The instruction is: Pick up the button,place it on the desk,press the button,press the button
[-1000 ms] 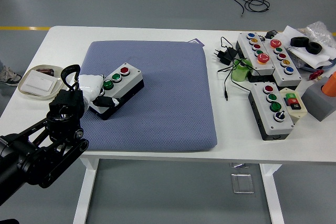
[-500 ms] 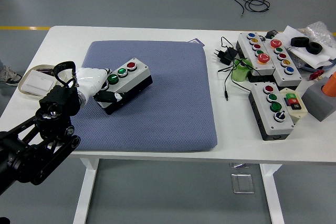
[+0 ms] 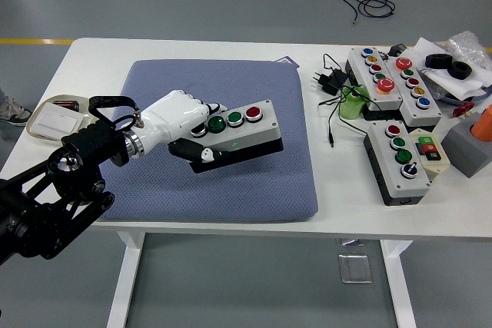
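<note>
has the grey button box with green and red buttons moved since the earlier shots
Yes. The grey three-button box, held by the left hand, has shifted right across the blue mat, from its left part toward the centre.

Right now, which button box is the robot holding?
The robot hand holds the three-button box with two green buttons and one red, over the blue mat. The other boxes sit untouched on the right.

Bright, even overhead light; soft shadows, sharp focus.
</note>
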### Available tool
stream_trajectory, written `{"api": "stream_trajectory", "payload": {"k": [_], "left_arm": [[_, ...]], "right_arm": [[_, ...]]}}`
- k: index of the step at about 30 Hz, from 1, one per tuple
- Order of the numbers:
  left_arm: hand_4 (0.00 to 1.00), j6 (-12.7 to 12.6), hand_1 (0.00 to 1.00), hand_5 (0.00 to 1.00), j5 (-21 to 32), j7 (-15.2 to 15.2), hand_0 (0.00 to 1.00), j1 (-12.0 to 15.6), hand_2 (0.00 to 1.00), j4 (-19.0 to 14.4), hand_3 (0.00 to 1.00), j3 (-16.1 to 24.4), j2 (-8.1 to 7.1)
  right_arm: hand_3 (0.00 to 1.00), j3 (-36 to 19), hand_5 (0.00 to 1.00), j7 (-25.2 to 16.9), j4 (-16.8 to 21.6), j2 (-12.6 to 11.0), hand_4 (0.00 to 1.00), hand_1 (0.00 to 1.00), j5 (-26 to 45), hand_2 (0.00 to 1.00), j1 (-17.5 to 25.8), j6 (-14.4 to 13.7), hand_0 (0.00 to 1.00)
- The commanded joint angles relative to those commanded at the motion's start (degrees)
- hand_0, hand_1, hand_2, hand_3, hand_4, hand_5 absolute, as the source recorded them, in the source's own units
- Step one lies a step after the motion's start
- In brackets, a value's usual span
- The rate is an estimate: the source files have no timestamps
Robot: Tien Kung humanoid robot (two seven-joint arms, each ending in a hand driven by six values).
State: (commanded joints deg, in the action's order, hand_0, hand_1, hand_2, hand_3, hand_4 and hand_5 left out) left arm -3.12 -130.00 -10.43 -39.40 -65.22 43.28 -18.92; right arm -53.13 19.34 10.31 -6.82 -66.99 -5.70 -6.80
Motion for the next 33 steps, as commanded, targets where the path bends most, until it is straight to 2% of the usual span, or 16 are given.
{"api": "stream_trajectory", "payload": {"k": [4,6,10,11,16,17,22,23,28,29,33], "left_arm": [[0.443,0.37,0.267,0.002,0.0,-0.57,0.374,-0.83,0.214,1.69,0.292,-1.14,0.33],[0.461,0.62,0.277,0.002,0.0,-0.69,0.377,-1.06,0.244,2.37,0.329,-1.59,0.57],[0.461,1.42,0.277,0.002,0.0,-1.05,0.377,-1.69,0.244,3.32,0.329,-4.1,0.58],[0.552,1.66,0.381,0.002,0.0,-1.36,0.39,-1.89,0.394,3.6,0.715,-4.84,0.54],[0.552,1.79,0.381,0.002,0.0,-0.52,0.39,-2.02,0.394,4.45,0.715,-6.27,0.6],[0.707,1.67,0.453,0.04,0.0,-0.19,0.41,-2.0,0.623,4.48,0.891,-6.34,0.6],[0.707,-1.25,0.453,0.04,0.0,0.98,0.41,-1.95,0.623,4.3,0.891,-6.2,0.42],[0.765,-1.94,0.599,0.108,0.0,1.26,0.531,-2.02,0.802,4.24,0.998,-6.18,0.39],[0.765,-4.19,0.599,0.108,0.0,1.33,0.531,-2.71,0.802,4.21,0.998,-7.4,0.27],[0.769,-4.88,0.664,0.129,0.0,1.2,0.556,-3.08,0.839,4.22,0.998,-8.17,0.17],[0.769,-6.23,0.664,0.129,0.0,0.94,0.556,-3.61,0.839,4.16,0.998,-9.2,-0.02]], "right_arm": [[0.569,0.07,0.243,0.03,0.0,0.03,0.313,0.537,0.06,0.623,0.05,0.01,0.631],[0.569,0.14,0.242,0.04,0.0,0.03,0.313,0.537,0.11,0.623,0.08,0.02,0.631],[0.569,0.03,0.242,0.1,0.0,0.03,0.313,0.537,-0.17,0.623,0.19,0.09,0.631],[0.569,0.02,0.243,0.1,0.0,0.02,0.312,0.537,-0.17,0.623,0.21,0.09,0.63],[0.569,-0.15,0.243,0.09,0.0,0.0,0.312,0.537,-0.28,0.623,0.4,0.07,0.63],[0.569,-0.16,0.243,0.09,0.0,0.0,0.312,0.537,-0.28,0.623,0.41,0.06,0.631],[0.569,-0.24,0.243,-0.01,0.0,-0.06,0.312,0.537,-0.46,0.623,0.41,0.12,0.631],[0.57,-0.27,0.242,-0.01,0.0,-0.05,0.312,0.537,-0.5,0.623,0.37,0.12,0.63],[0.57,-0.1,0.242,-0.02,0.0,-0.04,0.312,0.537,-0.35,0.623,0.2,0.14,0.63],[0.569,-0.12,0.243,0.01,0.0,-0.03,0.311,0.536,-0.44,0.623,0.15,0.16,0.631],[0.569,-0.09,0.243,0.02,0.0,-0.03,0.311,0.536,-0.53,0.623,0.1,0.21,0.631]]}}
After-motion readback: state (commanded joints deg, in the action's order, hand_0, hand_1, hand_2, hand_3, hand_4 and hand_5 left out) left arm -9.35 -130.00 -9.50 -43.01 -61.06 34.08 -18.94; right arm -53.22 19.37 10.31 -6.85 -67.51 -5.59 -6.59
